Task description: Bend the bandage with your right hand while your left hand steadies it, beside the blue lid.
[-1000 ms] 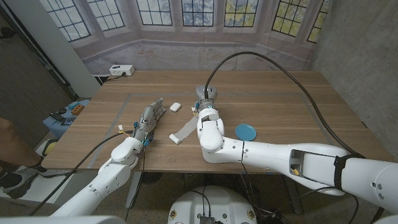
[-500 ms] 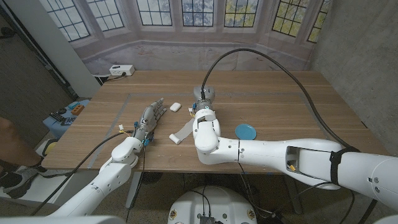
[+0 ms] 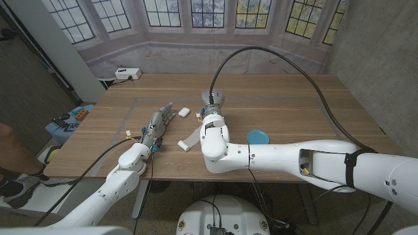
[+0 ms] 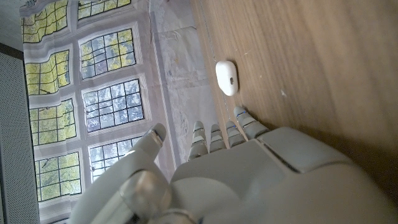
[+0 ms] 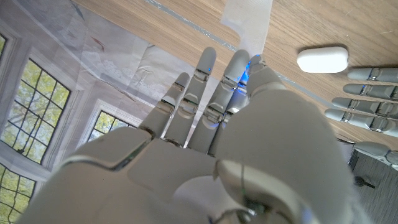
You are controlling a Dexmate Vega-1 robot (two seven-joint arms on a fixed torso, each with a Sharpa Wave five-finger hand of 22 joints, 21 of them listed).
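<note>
Bandage (image 3: 191,138) running from worktop (image 3: 294,104) up to right hand, near blue lid (image 3: 258,138). Right hand (image 3: 212,108) just beyond, fingers (image 5: 205,87) extended, holding bandage end. Left hand (image 3: 159,121) apart, fingers (image 4: 214,134) straight, empty.

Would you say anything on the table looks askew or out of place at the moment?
Nothing stands out. The bandage runs from the table up to the right hand, the blue lid lies flat beside it, and a small white case sits behind.
</note>
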